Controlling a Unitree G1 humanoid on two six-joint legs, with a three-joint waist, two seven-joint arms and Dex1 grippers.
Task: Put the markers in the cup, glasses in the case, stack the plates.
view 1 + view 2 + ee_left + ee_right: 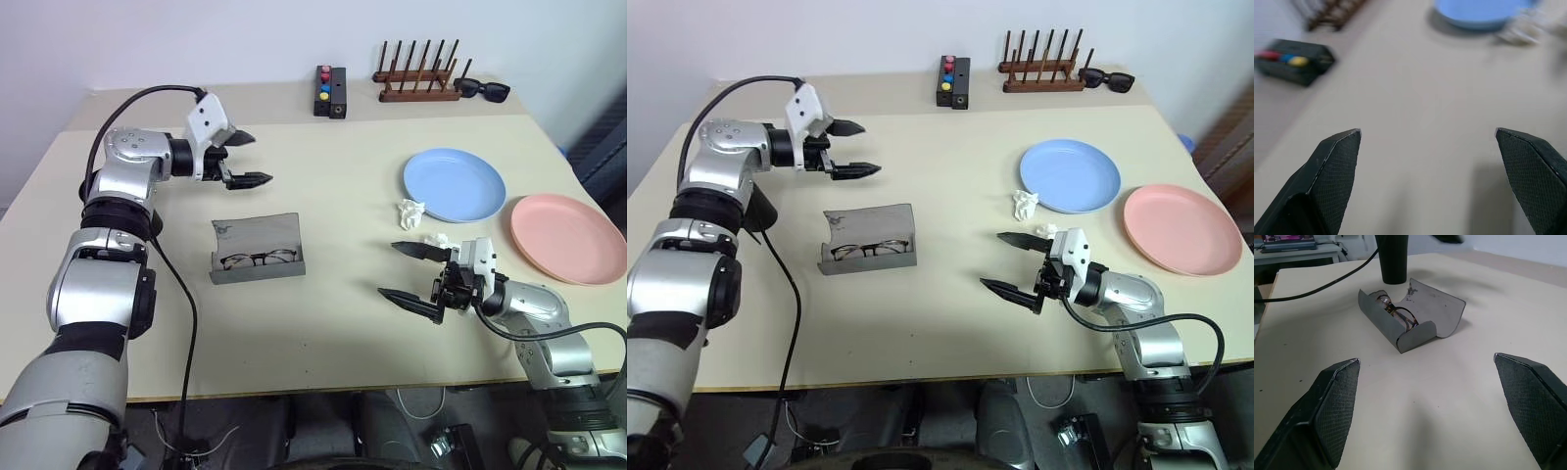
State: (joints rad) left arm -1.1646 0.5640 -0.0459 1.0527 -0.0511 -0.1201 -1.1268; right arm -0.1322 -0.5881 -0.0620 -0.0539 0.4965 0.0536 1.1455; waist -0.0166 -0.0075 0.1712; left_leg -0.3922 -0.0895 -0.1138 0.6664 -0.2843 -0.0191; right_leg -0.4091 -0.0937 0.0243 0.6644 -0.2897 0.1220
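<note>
The grey case (pixel 257 235) lies open on the table's left half, with the wire-framed glasses (pixel 260 258) lying inside it. My left gripper (pixel 260 158) hangs open and empty above the table, just behind the case. My right gripper (pixel 389 269) is open and empty too, low over the table to the right of the case and pointing toward it. The light blue plate (pixel 454 184) and the pink plate (pixel 568 238) lie side by side at the right, not stacked. The black cup (pixel 1393 259) stands beyond the case in the right wrist view. The markers are out of view.
Two crumpled white scraps (pixel 411 211) lie beside the blue plate. At the back edge sit a black box with coloured buttons (pixel 329 90), a wooden peg rack (pixel 419 80) and black sunglasses (pixel 482 90). A black cable (pixel 181 323) trails from my left arm over the front edge.
</note>
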